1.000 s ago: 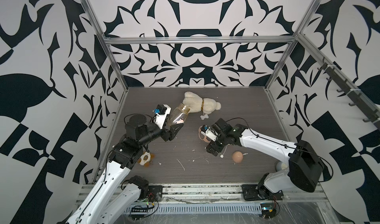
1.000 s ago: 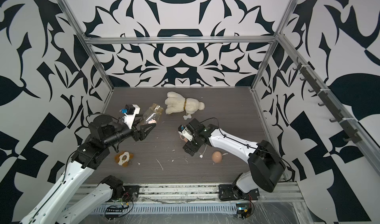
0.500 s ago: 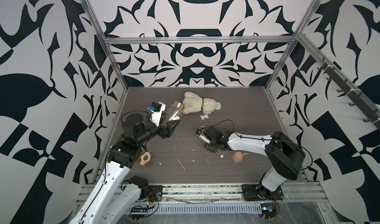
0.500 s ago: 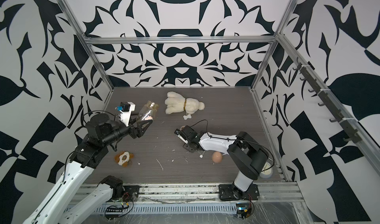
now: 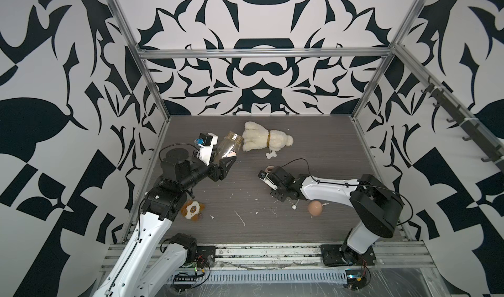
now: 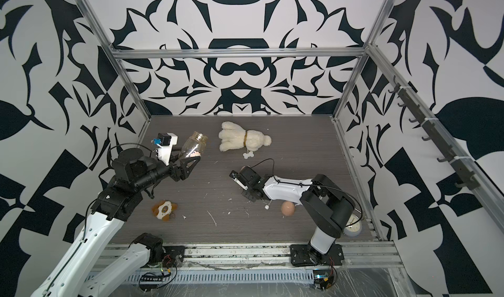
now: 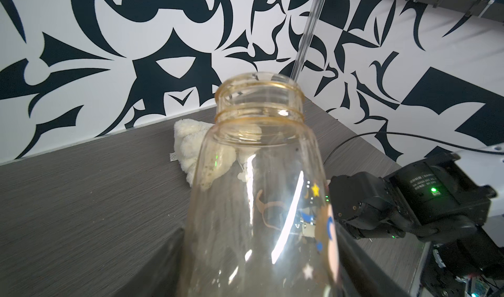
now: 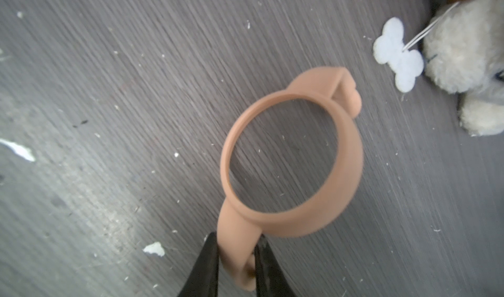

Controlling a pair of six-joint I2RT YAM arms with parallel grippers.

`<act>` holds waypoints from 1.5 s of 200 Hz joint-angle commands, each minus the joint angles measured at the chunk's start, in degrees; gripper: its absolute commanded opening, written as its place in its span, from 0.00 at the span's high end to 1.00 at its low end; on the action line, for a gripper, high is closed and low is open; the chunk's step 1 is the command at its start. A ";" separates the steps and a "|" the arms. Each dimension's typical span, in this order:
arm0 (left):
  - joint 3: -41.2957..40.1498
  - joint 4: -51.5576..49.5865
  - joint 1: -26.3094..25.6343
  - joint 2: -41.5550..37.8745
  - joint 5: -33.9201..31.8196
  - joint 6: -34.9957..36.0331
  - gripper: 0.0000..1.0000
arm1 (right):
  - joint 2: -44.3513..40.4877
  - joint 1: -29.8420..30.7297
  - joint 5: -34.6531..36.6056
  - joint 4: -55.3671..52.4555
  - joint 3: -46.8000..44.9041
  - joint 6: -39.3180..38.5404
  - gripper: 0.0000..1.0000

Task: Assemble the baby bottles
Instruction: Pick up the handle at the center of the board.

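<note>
Between right hand [image 8: 236,243] fingers: ring [image 8: 350,173] handle, pinched. Lift level twd bottle [image 5: 229,145], clamped in left hand [image 5: 225,160].

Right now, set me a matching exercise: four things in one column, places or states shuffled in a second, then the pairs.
1 clear amber-tinted bottle
2 peach-pink two-handled ring
3 peach-pink egg-shaped dome cap
4 cream plush dog

A lies free on the table beside the right arm
B held off the table in the left pincer
C lies near the table's far edge
D one handle pinched in the right pincer

Pairs: 1-B, 2-D, 3-A, 4-C
</note>
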 commanded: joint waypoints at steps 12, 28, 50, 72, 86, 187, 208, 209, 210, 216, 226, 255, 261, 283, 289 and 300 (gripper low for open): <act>1.86 -0.46 1.13 -0.09 1.23 0.91 0.78 | -1.06 0.26 -1.34 0.54 1.42 -0.03 0.83; 2.08 -0.97 1.45 0.24 1.47 1.49 0.78 | -1.06 0.32 -2.29 0.65 1.35 -0.08 0.84; 2.23 -1.24 1.71 0.45 1.57 2.15 0.78 | -0.74 0.31 -7.23 0.39 1.49 -0.27 0.81; 2.22 -1.31 1.94 0.62 1.90 2.43 0.79 | -0.49 0.32 -8.53 0.79 1.77 0.43 0.86; 2.13 -1.25 2.08 0.78 2.25 2.60 0.79 | -1.47 0.06 -11.02 0.59 2.19 1.08 0.93; -0.43 -0.79 2.43 0.11 6.61 6.03 0.83 | -18.83 -16.39 -53.30 2.50 11.60 22.75 1.00; -0.87 -0.11 2.46 -0.17 8.80 6.30 0.83 | -20.15 -19.12 -61.24 17.99 12.15 37.84 1.00; -0.91 -0.05 2.42 -0.17 8.98 6.30 0.83 | -20.10 -19.16 -61.49 18.81 12.24 38.55 1.00; -0.97 -0.02 2.44 -0.17 9.07 6.30 0.83 | -20.07 -19.18 -61.84 19.53 12.32 39.21 1.00; -0.95 0.21 2.40 -0.02 9.92 6.38 0.83 | -19.67 -19.37 -63.36 24.02 12.98 43.13 1.00; -0.99 1.01 2.39 0.26 11.19 5.81 0.84 | -18.57 -19.44 -65.32 30.07 14.72 48.86 1.00; -1.73 3.95 2.42 0.21 12.49 4.38 0.85 | -15.88 -19.46 -65.28 47.06 18.48 62.29 1.00; -1.97 4.50 2.43 0.10 12.42 4.25 0.85 | -15.28 -19.46 -64.97 50.25 19.29 64.59 1.00; -2.09 6.55 2.45 0.91 13.65 3.75 0.85 | -12.17 -19.43 -63.74 63.30 21.17 75.32 1.00; -1.86 7.04 2.39 1.48 14.13 3.62 0.85 | -11.45 -19.31 -63.27 66.24 21.52 77.61 1.00; -1.57 8.32 2.42 2.34 14.53 3.40 0.86 | -10.14 -19.26 -62.93 70.11 22.13 81.28 1.00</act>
